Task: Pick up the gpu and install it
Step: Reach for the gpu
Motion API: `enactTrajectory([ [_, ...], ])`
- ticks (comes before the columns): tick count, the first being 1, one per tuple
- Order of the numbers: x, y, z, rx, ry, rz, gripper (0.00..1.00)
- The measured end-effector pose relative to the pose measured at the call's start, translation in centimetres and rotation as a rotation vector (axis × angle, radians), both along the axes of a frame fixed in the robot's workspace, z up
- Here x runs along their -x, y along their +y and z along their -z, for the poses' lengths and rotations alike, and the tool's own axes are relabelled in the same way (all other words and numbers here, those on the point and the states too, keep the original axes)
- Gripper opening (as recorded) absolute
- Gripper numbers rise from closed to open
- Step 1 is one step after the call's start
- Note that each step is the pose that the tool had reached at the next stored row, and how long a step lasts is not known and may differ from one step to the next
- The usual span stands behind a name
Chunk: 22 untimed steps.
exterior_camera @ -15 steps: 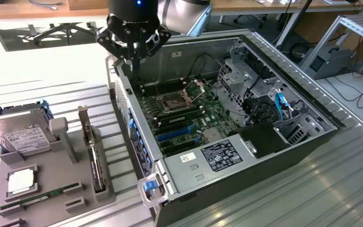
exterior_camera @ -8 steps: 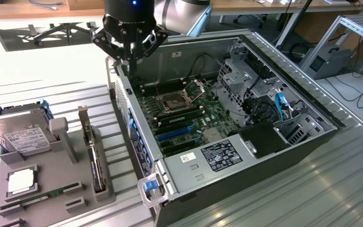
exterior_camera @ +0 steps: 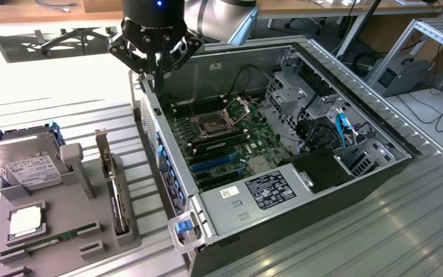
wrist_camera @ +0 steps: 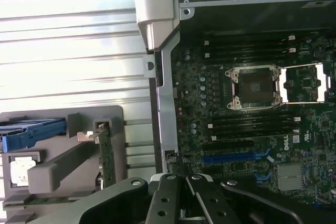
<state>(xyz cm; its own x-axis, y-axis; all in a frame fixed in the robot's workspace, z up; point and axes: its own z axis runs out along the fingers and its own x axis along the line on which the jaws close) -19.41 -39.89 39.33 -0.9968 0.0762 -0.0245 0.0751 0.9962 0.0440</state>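
Observation:
The gpu (exterior_camera: 115,193) is a long dark card with a silver bracket at one end. It stands on edge in a slot of the grey holder (exterior_camera: 67,222) at the exterior view's left, beside the open computer case (exterior_camera: 283,144). My gripper (exterior_camera: 157,75) hangs shut and empty above the far end of the case's left wall, well behind and above the gpu. In the wrist view the gripper (wrist_camera: 179,169) sits over the case's edge, with the gpu (wrist_camera: 106,156) off to one side in the holder (wrist_camera: 113,116). The motherboard (wrist_camera: 252,129) lies bare, with blue slots (wrist_camera: 236,157).
The holder also carries a silver hard drive (exterior_camera: 25,164) in a blue frame, a chip (exterior_camera: 25,219) and a green RAM stick (exterior_camera: 48,239). Inside the case are the open CPU socket (exterior_camera: 210,124), drive cages (exterior_camera: 299,92) and cables (exterior_camera: 337,130). The slatted metal table (exterior_camera: 360,236) lies around it.

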Motion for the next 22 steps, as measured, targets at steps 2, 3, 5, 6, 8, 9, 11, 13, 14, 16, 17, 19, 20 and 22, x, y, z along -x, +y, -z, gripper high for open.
enactTrajectory([
  [2,0.1,0.0,0.01,-0.0001,-0.0001,0.0,0.11],
  [3,0.2,0.0,0.0,0.0,0.0,0.0,0.11],
  [5,0.3,0.0,0.0,0.0,0.0,0.0,0.11],
  [6,0.4,0.0,0.0,0.0,0.0,0.0,0.11],
  [8,0.6,0.0,0.0,0.0,0.0,0.0,0.11],
  [9,0.6,0.0,0.0,0.0,0.0,0.0,0.11],
  [11,0.8,0.0,0.0,0.0,0.0,0.0,0.11],
  [13,0.9,0.0,0.0,0.0,0.0,0.0,0.11],
  [14,0.9,0.0,0.0,0.0001,0.0001,0.0,0.11],
  [16,1.0,0.0,0.0,0.0,0.0,0.0,0.11],
  [17,1.1,0.0,0.0,0.0,0.0,0.0,0.11],
  [19,1.2,0.0,0.0,0.0,0.0,0.0,0.11],
  [20,1.2,0.0,0.0,0.0,0.0,0.0,0.11],
  [22,1.3,0.0,0.0,0.0,0.0,0.0,0.11],
])
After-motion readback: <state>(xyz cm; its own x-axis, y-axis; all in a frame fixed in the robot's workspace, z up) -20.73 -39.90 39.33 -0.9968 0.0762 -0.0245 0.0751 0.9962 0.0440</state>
